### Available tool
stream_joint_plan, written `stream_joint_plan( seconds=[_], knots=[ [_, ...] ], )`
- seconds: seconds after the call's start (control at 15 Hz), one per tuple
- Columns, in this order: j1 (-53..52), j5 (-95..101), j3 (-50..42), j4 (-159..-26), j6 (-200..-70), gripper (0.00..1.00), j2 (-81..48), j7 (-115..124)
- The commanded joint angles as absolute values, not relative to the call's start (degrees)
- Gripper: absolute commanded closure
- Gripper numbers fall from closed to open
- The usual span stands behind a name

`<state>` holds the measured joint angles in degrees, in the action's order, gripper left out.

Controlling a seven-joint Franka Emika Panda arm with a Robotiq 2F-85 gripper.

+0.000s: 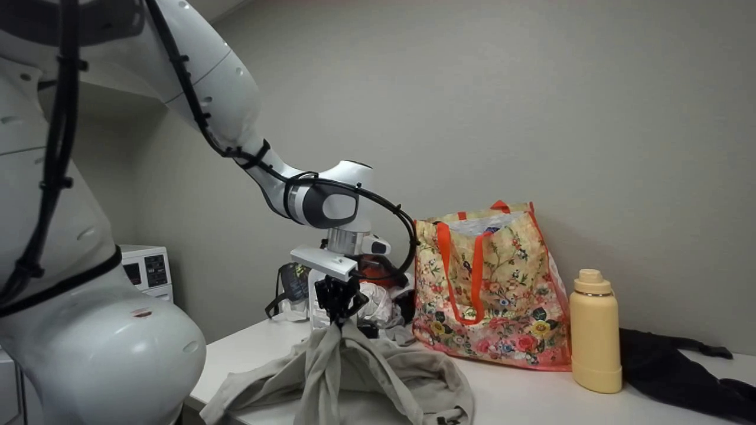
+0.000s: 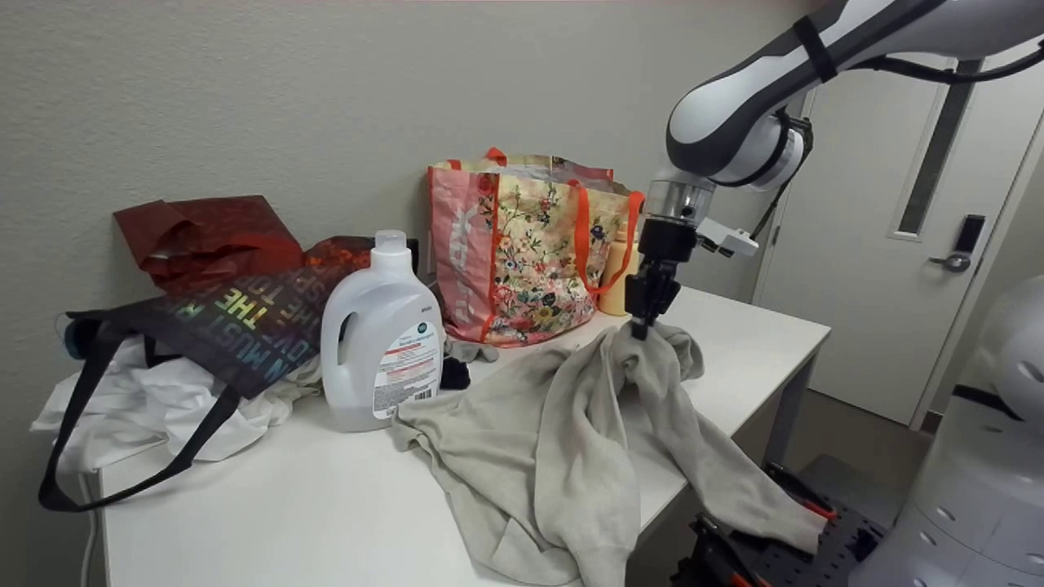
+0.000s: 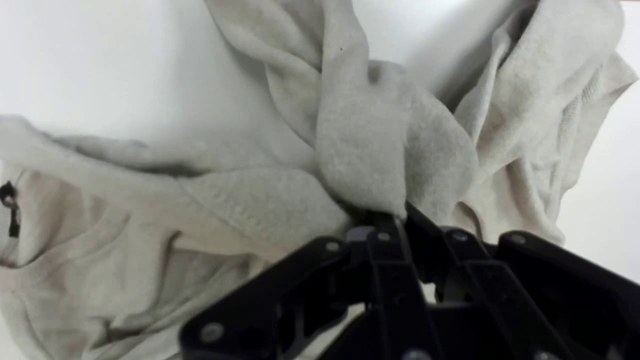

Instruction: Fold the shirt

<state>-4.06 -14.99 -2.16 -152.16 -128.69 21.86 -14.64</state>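
In an exterior view you face the floral bag (image 1: 502, 277) and the wall (image 1: 590, 118) behind it from the bottle (image 1: 596, 336) end, almost level, arm (image 1: 227, 97) up close, left of the bag. In an exterior view you look slightly down at the bag from the detergent jug (image 2: 359, 346) end, mid-range, door (image 2: 864, 277) in the background right of it. Both exterior views give you bag, bottle, shirt (image 2: 571, 440), surface (image 2: 269, 505). Wrist view: very close, down along your fingers (image 3: 390, 247) onto the shirt in front of the bag.
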Motion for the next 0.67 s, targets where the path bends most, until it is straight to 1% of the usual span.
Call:
stream_joint_plan(
  seconds=[0.0,0.13,0.2,0.27,0.47,0.53,0.6],
  knots=[
    [-6.30,-17.80,-2.14,-148.75,-129.18,0.98,17.71,-14.58],
    [-7.07,-19.48,-1.84,-147.34,-129.17,0.98,14.42,-14.00],
    [-7.36,-20.38,-1.73,-146.62,-128.95,0.70,12.57,-13.94],
    [-7.61,-21.46,-1.57,-145.93,-128.89,0.66,10.75,-13.99],
    [-7.52,-21.96,-0.90,-145.62,-130.47,0.45,8.00,-16.46],
    [-6.84,-18.89,-0.48,-146.58,-131.19,0.37,8.32,-16.26],
    [-6.28,-16.38,-0.37,-147.21,-130.60,0.30,8.37,-15.86]
  ],
)
